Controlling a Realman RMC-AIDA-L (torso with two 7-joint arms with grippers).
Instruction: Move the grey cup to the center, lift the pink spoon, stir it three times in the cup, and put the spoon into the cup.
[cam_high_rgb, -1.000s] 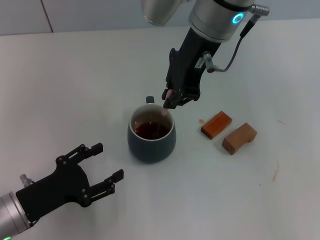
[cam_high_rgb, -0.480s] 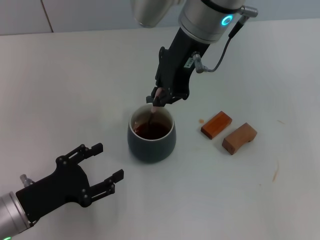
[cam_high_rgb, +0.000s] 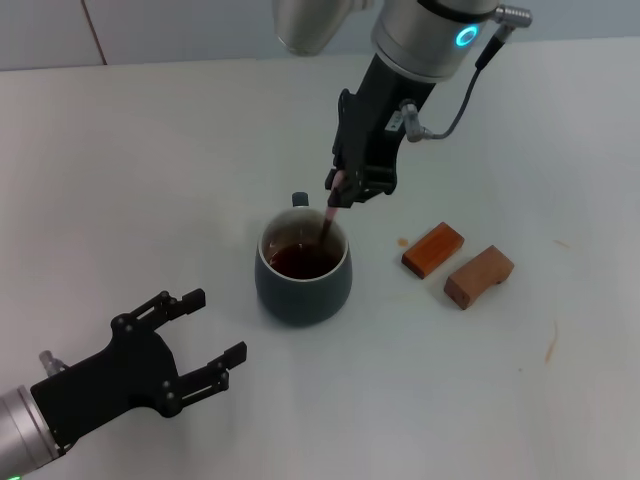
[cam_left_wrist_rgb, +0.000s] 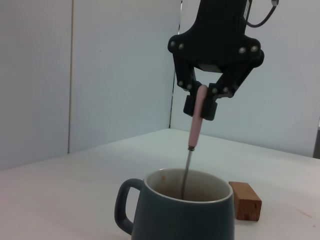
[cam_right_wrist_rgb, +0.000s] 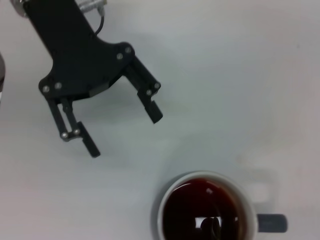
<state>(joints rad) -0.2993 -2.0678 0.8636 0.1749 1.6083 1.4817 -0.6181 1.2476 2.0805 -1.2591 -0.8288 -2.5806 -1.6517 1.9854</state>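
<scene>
No legible text, label, brand, number or sign was present in any view. The only marking was a small white tag on the wrist of the right arm, above the fingers, and its print could not be read.

Grey cup stood mid-counter, handle toward the far edge. Pink spoon stood nearly upright in the cup, bowl down in the liquid, handle top pinched in the right pincer, which hung above the cup's far-right rim. Two wooden blocks lay side by side right of the cup, apart from it. Left pincer, fingers spread, sat near the counter's near-left corner, clear of the cup.
</scene>
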